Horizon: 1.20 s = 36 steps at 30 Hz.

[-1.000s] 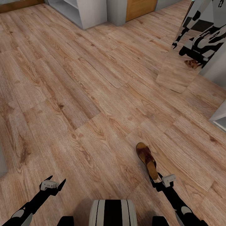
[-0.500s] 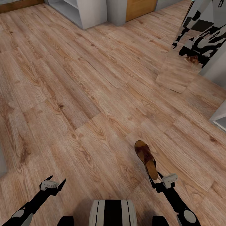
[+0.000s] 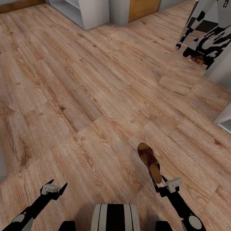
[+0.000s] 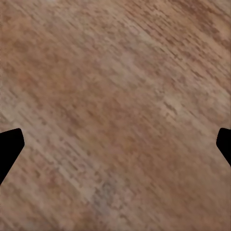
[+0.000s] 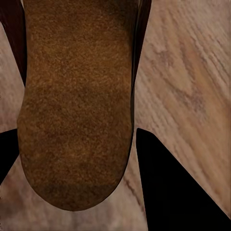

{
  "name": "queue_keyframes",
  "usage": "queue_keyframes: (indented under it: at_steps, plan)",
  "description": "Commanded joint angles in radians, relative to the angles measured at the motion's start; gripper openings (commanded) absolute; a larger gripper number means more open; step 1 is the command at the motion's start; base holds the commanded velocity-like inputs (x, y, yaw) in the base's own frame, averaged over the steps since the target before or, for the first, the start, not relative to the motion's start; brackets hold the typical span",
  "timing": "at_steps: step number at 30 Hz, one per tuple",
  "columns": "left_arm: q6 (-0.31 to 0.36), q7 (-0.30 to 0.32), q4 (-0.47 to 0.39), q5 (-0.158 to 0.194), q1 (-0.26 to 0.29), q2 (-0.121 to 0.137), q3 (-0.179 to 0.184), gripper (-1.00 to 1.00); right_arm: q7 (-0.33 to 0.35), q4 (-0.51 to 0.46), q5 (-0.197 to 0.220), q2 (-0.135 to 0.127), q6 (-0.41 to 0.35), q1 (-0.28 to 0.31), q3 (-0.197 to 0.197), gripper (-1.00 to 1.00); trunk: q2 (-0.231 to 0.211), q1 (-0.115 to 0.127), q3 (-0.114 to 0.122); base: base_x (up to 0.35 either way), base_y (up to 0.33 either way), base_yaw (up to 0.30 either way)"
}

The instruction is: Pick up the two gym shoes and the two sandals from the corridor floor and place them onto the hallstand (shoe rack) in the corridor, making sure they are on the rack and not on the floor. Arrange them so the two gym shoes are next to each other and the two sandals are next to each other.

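One dark maroon-brown sandal (image 3: 149, 161) with a tan footbed lies toe-away over the corridor floor (image 3: 96, 96), in front of my right arm. My right gripper (image 3: 159, 185) is shut on its heel end. In the right wrist view the sandal's footbed (image 5: 77, 106) sits between the two dark fingers (image 5: 168, 178). My left gripper (image 3: 54, 188) hangs open over bare planks, and nothing lies between its fingertips (image 4: 9, 149). A pale-grey open-shelved unit that looks like the hallstand (image 3: 84, 12) stands at the far end. The gym shoes are out of view.
A leaning mirror (image 3: 192, 48) at the far right reflects the robot and a sandal. A white cabinet corner (image 3: 224, 122) juts in at the right edge. A wooden door (image 3: 142, 8) and grey wall stand at the back. My base (image 3: 115, 218) shows at the bottom.
The right gripper and the sandal shifted slightly up and left between one second and half a second ago, then held still. The left arm has not moved.
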<state>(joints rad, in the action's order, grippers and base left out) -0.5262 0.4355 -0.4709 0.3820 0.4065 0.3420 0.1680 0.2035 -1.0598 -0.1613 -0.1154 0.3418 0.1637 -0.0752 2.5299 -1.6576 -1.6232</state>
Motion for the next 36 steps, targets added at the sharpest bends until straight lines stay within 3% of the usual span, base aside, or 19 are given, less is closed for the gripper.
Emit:
queue_keyframes:
  at_steps: [1,9,14,15,18,21,25,36]
  plan:
    - [0.0,0.0,0.0,0.0,0.0,0.0,0.0,1.0,0.001,-0.01,0.004,0.0,-0.003,-0.006,0.0,-1.0,0.0,0.0,0.0,0.0,0.0,0.0]
    - [0.0,0.0,0.0,0.0,0.0,0.0,-0.001,1.0,0.0,-0.101,0.004,0.0,-0.073,-0.05,-0.001,-1.0,0.0,0.0,0.0,0.0,0.0,0.0]
    - [0.0,0.0,0.0,0.0,0.0,0.0,-0.001,1.0,-0.002,-0.21,0.011,0.001,-0.211,-0.077,-0.003,-1.0,0.0,0.0,0.0,0.0,0.0,0.0]
    - [0.0,0.0,0.0,0.0,0.0,0.0,-0.001,1.0,-0.002,-0.21,0.011,0.001,-0.211,-0.077,-0.003,-1.0,0.0,0.0,0.0,0.0,0.0,0.0]
    - [0.0,-0.001,0.0,0.0,0.0,0.0,-0.001,1.0,-0.005,-0.273,0.028,0.001,-0.314,-0.087,-0.004,-1.0,0.0,0.0,0.0,0.0,0.0,0.0]
    - [0.0,-0.001,0.0,0.001,0.0,0.0,-0.001,1.0,-0.006,-0.298,0.038,0.001,-0.362,-0.09,-0.004,-1.0,0.0,0.0,0.0,0.0,0.0,0.0]
    - [0.0,-0.001,0.0,0.002,0.0,0.0,-0.002,1.0,-0.008,-0.31,0.044,0.005,-0.393,-0.093,-0.005,-1.0,0.0,0.0,0.0,0.0,0.0,0.0]
    - [0.0,-0.001,-0.001,0.007,0.0,0.0,-0.005,1.0,-0.034,-0.321,0.053,0.047,-0.44,-0.099,-0.028,-1.0,0.0,0.0,0.0,0.0,0.0,0.0]
